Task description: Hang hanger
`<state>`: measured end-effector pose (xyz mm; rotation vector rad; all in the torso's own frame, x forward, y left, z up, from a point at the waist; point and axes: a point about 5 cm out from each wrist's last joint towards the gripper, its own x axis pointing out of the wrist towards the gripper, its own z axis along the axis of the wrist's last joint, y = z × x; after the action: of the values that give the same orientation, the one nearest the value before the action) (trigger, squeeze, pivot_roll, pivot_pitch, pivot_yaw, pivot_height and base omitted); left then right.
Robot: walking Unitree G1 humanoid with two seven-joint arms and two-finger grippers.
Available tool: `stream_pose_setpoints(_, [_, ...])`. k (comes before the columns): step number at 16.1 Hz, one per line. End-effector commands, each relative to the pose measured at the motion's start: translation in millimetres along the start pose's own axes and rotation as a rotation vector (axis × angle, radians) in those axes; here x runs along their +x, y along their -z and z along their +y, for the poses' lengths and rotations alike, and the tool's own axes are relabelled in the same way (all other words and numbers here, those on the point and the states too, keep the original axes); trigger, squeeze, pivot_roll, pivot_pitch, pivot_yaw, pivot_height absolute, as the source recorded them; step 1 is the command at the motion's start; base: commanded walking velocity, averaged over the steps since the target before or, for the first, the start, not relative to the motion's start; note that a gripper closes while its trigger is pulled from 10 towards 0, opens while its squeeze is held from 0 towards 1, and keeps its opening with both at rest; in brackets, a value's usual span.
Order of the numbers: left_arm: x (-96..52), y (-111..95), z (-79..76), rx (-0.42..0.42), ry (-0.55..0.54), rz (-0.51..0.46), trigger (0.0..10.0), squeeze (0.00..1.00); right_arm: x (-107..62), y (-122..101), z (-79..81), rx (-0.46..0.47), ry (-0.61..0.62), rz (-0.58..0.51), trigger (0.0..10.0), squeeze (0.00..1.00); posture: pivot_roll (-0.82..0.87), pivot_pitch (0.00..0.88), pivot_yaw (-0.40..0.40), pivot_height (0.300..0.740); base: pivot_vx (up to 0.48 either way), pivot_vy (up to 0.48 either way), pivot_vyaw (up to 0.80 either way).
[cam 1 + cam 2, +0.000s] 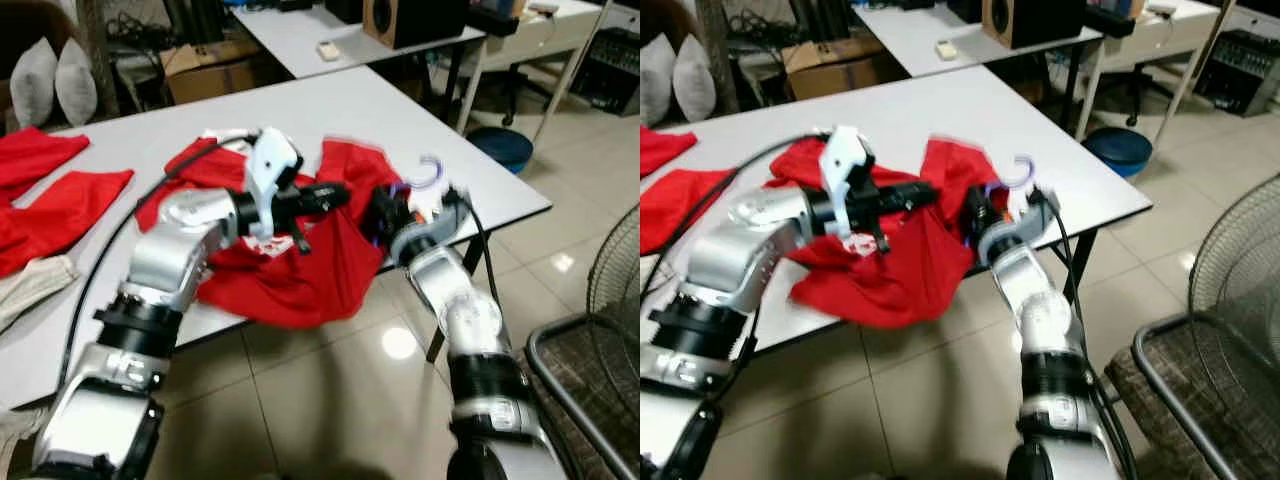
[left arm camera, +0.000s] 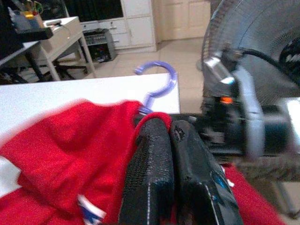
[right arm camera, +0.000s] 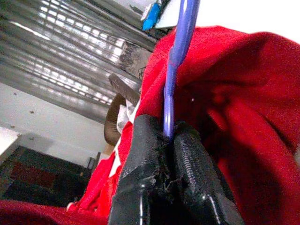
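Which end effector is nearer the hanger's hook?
Right. The right end effector is shut on the hanger below its hook; the left end effector pinches the red shirt beside it.

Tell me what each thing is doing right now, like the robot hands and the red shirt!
Left gripper: fingers shut on the red cloth shirt.
Right gripper: fingers shut on the purple plastic hanger.
Red cloth shirt: crumpled, draped over the table edge, held by the left gripper.
Purple plastic hanger: inside the shirt, hook poking out.
White table: carries the shirt and more red cloths.
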<state>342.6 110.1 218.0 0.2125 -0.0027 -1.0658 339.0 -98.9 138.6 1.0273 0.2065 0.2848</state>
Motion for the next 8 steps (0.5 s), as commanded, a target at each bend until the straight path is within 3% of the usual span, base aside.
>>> stream_pose_setpoints(1, [-4.9,-7.1,6.5,0.049,-0.025,0.003,0.8,0.0,-2.2,-4.6,12.6,-0.018,-0.041,-0.003,10.0,0.0,-0.21,0.0,0.132,0.74,0.0,0.0,0.0])
stream_pose_setpoints(2, [-18.1,-3.6,9.7,0.079,-0.033,0.046,2.1,0.0,-22.7,-15.2,13.1,-0.046,-0.04,-0.008,10.0,0.0,-0.22,0.0,0.14,0.74,0.0,0.0,0.0])
stream_pose_setpoints(3, [-21.2,-1.4,9.5,0.075,-0.036,0.058,3.3,0.0,-28.2,-17.7,13.9,-0.05,-0.043,-0.007,10.0,0.0,-0.22,0.0,0.142,0.74,0.0,0.0,0.0])
stream_pose_setpoints(4, [-22.0,0.1,9.3,0.071,-0.038,0.065,3.3,0.0,-30.5,-18.4,14.2,-0.049,-0.045,-0.005,10.0,0.0,-0.23,0.0,0.143,0.74,0.0,0.0,0.0])
stream_pose_setpoints(5, [-25.3,14.9,5.9,0.079,-0.046,0.147,10.0,0.0,-39.9,-21.3,14.4,-0.046,-0.034,-0.021,10.0,0.0,-0.23,0.0,0.15,0.74,0.0,0.0,0.0])
stream_pose_setpoints(6, [-27.1,20.4,5.1,0.072,-0.047,0.174,10.0,0.0,-43.2,-22.6,14.0,-0.048,-0.029,-0.034,10.0,0.0,-0.23,0.0,0.15,0.74,0.0,0.0,0.0])
stream_pose_setpoints(7, [-32.2,28.0,4.4,0.063,-0.055,0.213,10.0,1.0,-50.2,-22.6,12.5,-0.07,-0.012,-0.029,10.0,0.0,-0.22,0.0,0.146,0.74,0.0,0.0,0.0])
stream_pose_setpoints(8, [-36.6,29.3,2.7,0.041,-0.053,0.219,10.0,1.0,-56.3,-22.6,12.8,-0.083,-0.007,-0.025,10.0,0.0,-0.21,0.0,0.14,0.74,0.0,0.0,0.0])
